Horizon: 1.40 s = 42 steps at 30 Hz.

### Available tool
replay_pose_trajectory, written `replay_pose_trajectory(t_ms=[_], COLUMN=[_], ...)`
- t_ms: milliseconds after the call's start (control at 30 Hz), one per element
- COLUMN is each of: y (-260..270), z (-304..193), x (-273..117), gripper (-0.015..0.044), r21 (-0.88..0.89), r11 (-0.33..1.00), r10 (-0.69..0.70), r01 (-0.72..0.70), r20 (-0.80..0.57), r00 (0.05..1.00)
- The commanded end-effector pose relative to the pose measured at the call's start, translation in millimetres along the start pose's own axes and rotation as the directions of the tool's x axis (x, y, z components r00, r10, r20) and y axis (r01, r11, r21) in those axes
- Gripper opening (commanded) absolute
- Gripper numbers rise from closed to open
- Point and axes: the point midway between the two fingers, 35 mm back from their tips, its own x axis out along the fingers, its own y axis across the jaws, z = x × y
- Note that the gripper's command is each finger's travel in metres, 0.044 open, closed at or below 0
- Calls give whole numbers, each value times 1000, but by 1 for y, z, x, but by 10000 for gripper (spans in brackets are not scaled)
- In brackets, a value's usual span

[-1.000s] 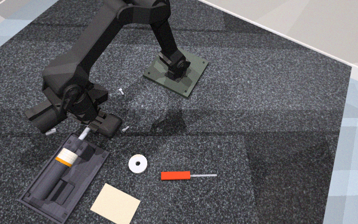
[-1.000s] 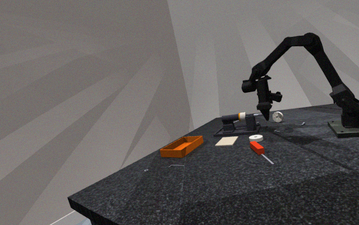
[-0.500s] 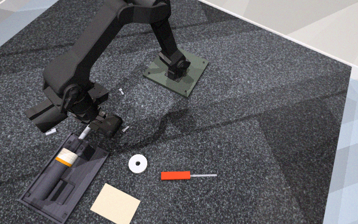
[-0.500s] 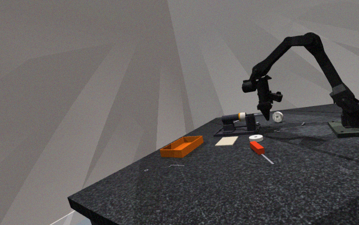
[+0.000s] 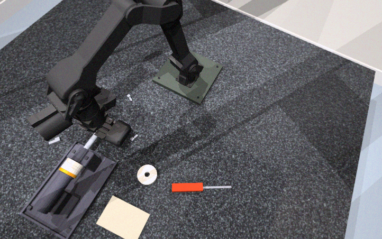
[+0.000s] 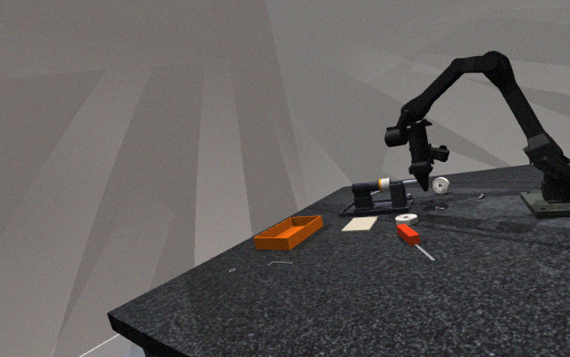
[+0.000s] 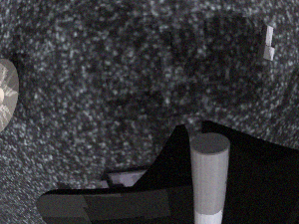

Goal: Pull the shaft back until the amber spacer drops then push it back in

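My gripper (image 5: 98,135) (image 6: 425,188) (image 7: 192,130) is shut on the bare end of the grey shaft (image 5: 90,141) (image 6: 409,181) (image 7: 210,173), outside the smaller support. The shaft's round end face shows in the wrist view. The amber spacer (image 5: 67,172) (image 6: 380,185) sits up in line with the shaft, against the big dark housing block (image 5: 57,191) (image 6: 364,187). White spacers (image 5: 72,166) (image 6: 386,184) sit beside it, between it and the smaller support (image 6: 398,194). No amber spacer shows on the table. The shaft inside the spacers and the housing is hidden.
A flat white ring (image 5: 141,174) (image 6: 399,220), a red-handled screwdriver (image 5: 187,186) (image 6: 407,234) and a cream card (image 5: 123,217) (image 6: 360,223) lie near the fixture. A pale wheel (image 6: 436,186) (image 7: 7,106) stands behind the gripper. An orange tray (image 6: 271,243) is farther off. Small pale pieces lie around.
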Motion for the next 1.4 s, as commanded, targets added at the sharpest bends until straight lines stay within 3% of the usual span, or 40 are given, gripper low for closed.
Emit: replay_pose_trajectory(t_ms=[0, 1367], y=[0, 0], z=[1, 6], x=[0, 0], gripper=[0, 0], r21=[-4, -4], r11=[1000, 1000], r10=[-1, -1], r01=[1, 1], r20=[2, 2], r00=[1000, 1000])
